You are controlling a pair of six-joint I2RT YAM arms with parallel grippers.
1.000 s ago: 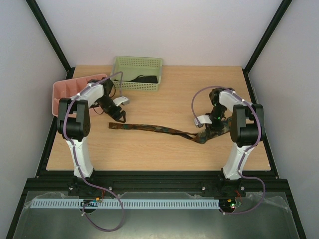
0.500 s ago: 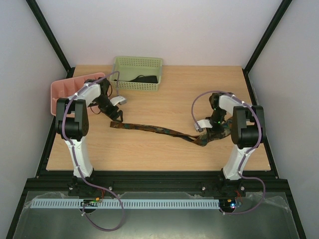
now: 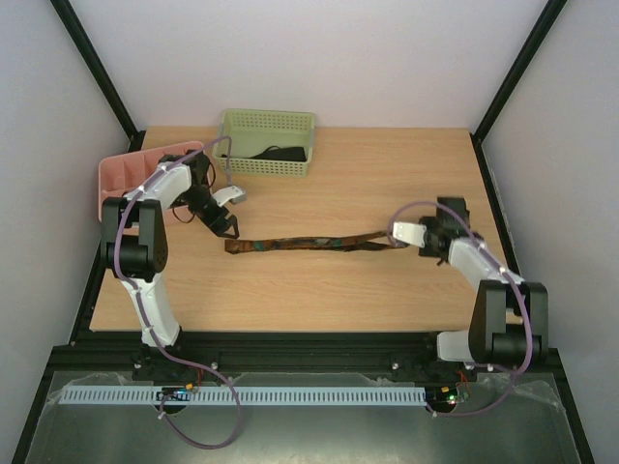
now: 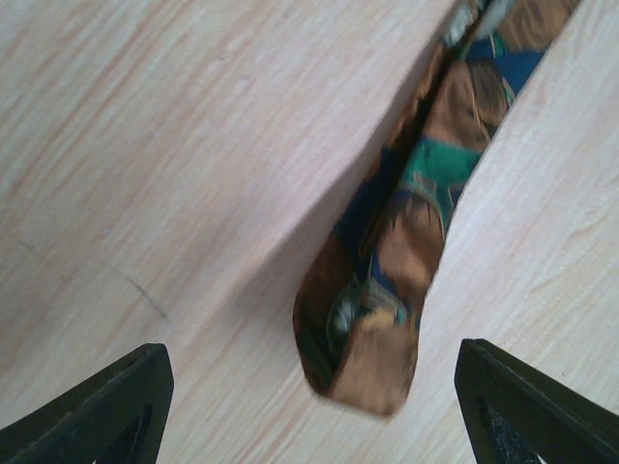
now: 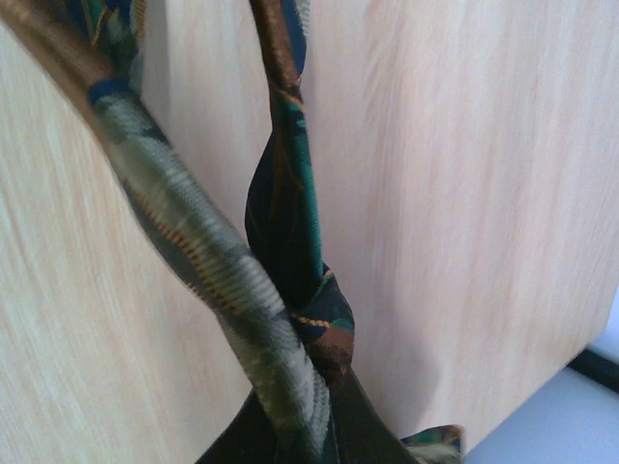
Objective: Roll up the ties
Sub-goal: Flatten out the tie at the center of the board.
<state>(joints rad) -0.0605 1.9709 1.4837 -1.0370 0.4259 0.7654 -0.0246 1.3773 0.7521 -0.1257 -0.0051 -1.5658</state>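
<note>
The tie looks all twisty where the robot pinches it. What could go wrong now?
The right gripper is shut on a twisted, bunched bit of the tie, so the roll may come out lumpy. The tie's other end lies loose below the open left gripper; a pull could drag it away.

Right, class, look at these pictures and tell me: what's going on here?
The right arm's fingers are shut on one end of a long brown necktie with green and blue patterning, which is stretched out across the wooden table. The left arm's fingers are open, hovering at the tie's other end without gripping it. Nothing is rolled yet. A green plastic basket at the far edge holds something dark.
</note>
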